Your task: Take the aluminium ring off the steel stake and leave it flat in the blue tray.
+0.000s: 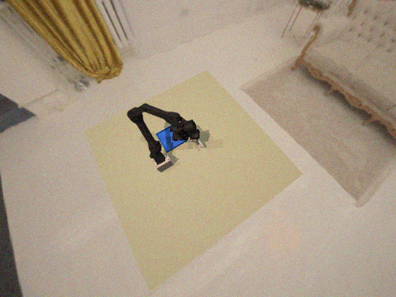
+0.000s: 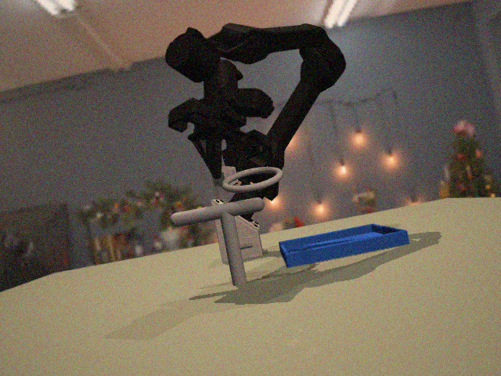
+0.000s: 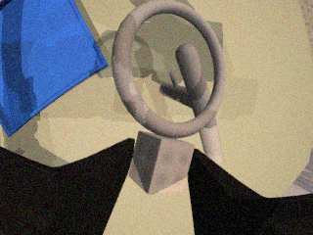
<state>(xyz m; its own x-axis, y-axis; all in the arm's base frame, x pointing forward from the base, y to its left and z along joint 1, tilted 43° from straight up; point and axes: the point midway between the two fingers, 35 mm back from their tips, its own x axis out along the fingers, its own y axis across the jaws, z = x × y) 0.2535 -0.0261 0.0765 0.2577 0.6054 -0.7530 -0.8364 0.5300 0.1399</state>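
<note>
The exterior view shows what the top view hides under the dark arm (image 1: 145, 130) (image 2: 299, 105): the metal ring (image 2: 250, 188) (image 3: 123, 64) is off the stake (image 2: 233, 251) (image 3: 178, 93) and up in the air, slightly tilted, above the right part of the cross-bar (image 1: 200, 143) (image 2: 198, 214) (image 3: 211, 142). The wrist view adds the grip: the pincer (image 1: 189, 135) (image 2: 221, 175) (image 3: 162, 149) is closed on the ring's blocky tab (image 3: 163, 162), with a dark finger on either side. Through the ring's opening the same view shows part of the cross-bar, yet the exterior view sets the ring above it, not around it. The blue tray (image 1: 166, 140) (image 2: 344, 247) (image 3: 49, 54) is to the right of the stake in the exterior view, and the ring is outside it. From the top, the arm covers part of the tray

The counter (image 1: 208, 198) (image 2: 282, 331) (image 3: 254, 142) is a dull yellow, crossed by soft grey shadows around the stake. In the top view a gold curtain (image 1: 80, 41) hangs at the far left and a tufted sofa (image 1: 367, 73) stands at the right; the exterior view has glowing bulbs (image 2: 359, 138) on a blue-grey wall and a decorated tree (image 2: 465, 174) at the far right
</note>
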